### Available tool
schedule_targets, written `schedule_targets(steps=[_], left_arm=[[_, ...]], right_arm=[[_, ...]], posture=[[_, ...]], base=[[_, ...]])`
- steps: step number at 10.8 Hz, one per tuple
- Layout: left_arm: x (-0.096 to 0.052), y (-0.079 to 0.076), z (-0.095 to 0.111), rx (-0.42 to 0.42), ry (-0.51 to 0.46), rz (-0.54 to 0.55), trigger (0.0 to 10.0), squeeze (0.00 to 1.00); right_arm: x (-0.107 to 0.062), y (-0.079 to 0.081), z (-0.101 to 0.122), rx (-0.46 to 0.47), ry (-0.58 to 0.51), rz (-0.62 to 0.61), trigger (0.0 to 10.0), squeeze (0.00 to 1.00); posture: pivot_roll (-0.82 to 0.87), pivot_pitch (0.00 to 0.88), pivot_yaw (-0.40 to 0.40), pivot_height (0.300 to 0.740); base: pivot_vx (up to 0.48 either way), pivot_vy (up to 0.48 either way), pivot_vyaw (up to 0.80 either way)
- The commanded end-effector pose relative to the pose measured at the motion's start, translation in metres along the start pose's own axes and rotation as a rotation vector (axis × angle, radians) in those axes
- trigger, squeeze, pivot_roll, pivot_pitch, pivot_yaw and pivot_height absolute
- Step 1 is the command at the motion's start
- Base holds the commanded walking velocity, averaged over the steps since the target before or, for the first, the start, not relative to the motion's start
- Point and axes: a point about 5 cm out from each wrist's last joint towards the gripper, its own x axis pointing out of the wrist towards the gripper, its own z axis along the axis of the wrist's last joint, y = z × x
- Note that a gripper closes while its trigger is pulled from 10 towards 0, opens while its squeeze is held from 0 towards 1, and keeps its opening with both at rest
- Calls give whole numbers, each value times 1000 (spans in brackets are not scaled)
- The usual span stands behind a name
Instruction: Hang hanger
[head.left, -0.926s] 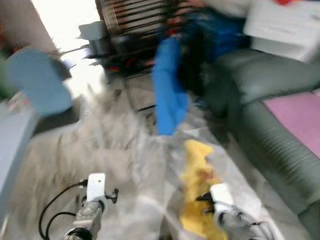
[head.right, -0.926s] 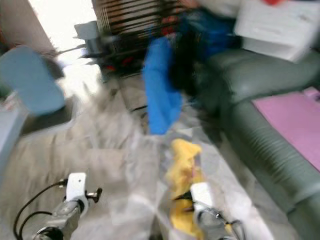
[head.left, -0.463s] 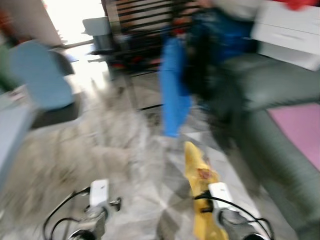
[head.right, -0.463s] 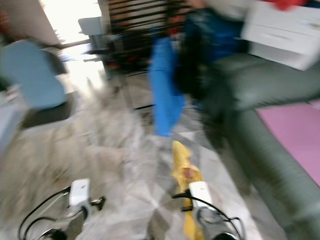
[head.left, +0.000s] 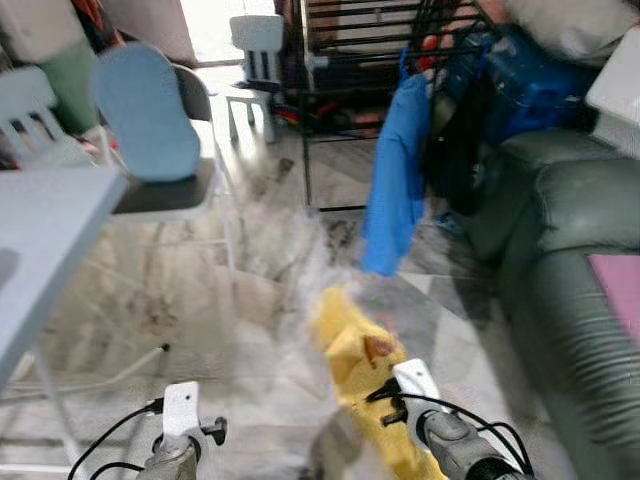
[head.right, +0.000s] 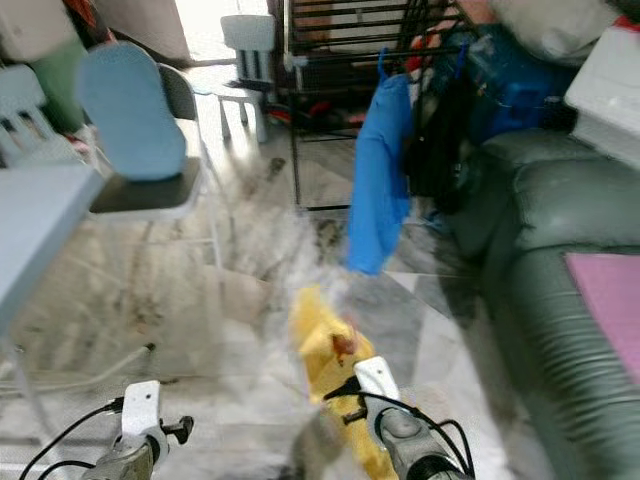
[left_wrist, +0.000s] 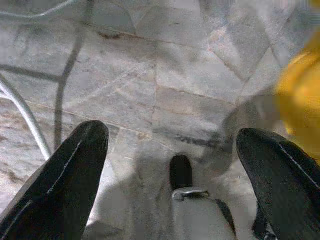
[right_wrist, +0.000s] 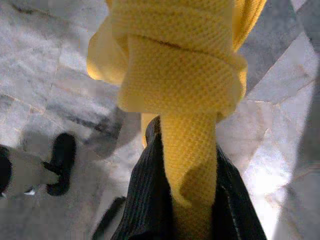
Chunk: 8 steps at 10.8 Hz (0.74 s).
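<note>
Right wrist view — right hand clamps yellow garment, hanging lengthwise along fingers.

Open marble ahead, hemmed in on both sides

Between my arms and the black rack the floor lies bare. To my left stand the table and grey chair; to my right the green sofa. The blue garment and black garment hang across the rack's front.
</note>
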Motion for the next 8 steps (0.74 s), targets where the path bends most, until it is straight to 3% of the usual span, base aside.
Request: schedule_targets(steps=[1, 3, 5, 6, 7, 8], left_arm=[[-1, 12, -3, -25, 1, 43, 10000, 0], [-2, 13, -6, -25, -3, 55, 10000, 0], [-3, 17, -10, -38, -7, 67, 10000, 0], [-3, 19, -9, -51, -20, 60, 10000, 0], [-3, 19, -7, -39, -25, 46, 10000, 0], [-2, 18, -5, -32, -30, 38, 10000, 0]], right_arm=[[2, 1, 16, -34, -41, 7, 10000, 0], [2, 0, 23, -32, -63, 3, 10000, 0], [1, 0, 14, -91, -45, 3, 10000, 0], [1, -6, 16, -81, -45, -59, 10000, 0], [0, -15, 12, 12, -41, -149, 10000, 0], [-2, -18, 9, 28, -36, -175, 10000, 0]], posture=[[-93, 0, 0, 740], [-51, 0, -38, 740], [-20, 0, -63, 740], [-27, 0, -51, 740], [-56, 0, -19, 740], [-61, 0, -13, 740]], base=[[0, 0, 0], [0, 0, 0], [0, 0, 0], [0, 0, 0], [0, 0, 0], [0, 0, 0]])
